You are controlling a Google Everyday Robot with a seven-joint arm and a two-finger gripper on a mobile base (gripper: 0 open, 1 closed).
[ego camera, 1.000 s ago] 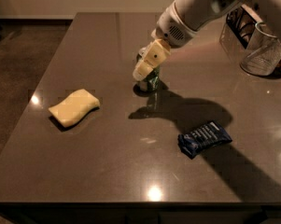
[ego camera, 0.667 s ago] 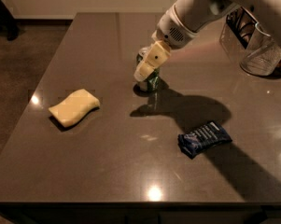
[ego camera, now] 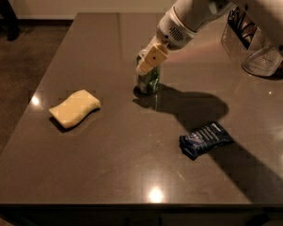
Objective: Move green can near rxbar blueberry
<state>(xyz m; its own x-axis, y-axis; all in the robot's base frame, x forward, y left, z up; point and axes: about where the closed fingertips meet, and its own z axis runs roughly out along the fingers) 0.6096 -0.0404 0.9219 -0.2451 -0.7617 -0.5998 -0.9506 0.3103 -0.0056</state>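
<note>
The green can (ego camera: pixel 148 81) stands upright on the dark table (ego camera: pixel 117 145), near its middle. My gripper (ego camera: pixel 149 61) comes down from the upper right and sits over the can's top, covering its upper part. The rxbar blueberry (ego camera: pixel 206 139), a flat dark blue wrapper, lies on the table to the front right of the can, about a can's height or more away from it.
A pale yellow wavy sponge (ego camera: pixel 74 108) lies on the left of the table. A clear glass container (ego camera: pixel 262 55) and a dark holder (ego camera: pixel 237 29) stand at the far right edge. My arm's shadow falls between the can and the bar.
</note>
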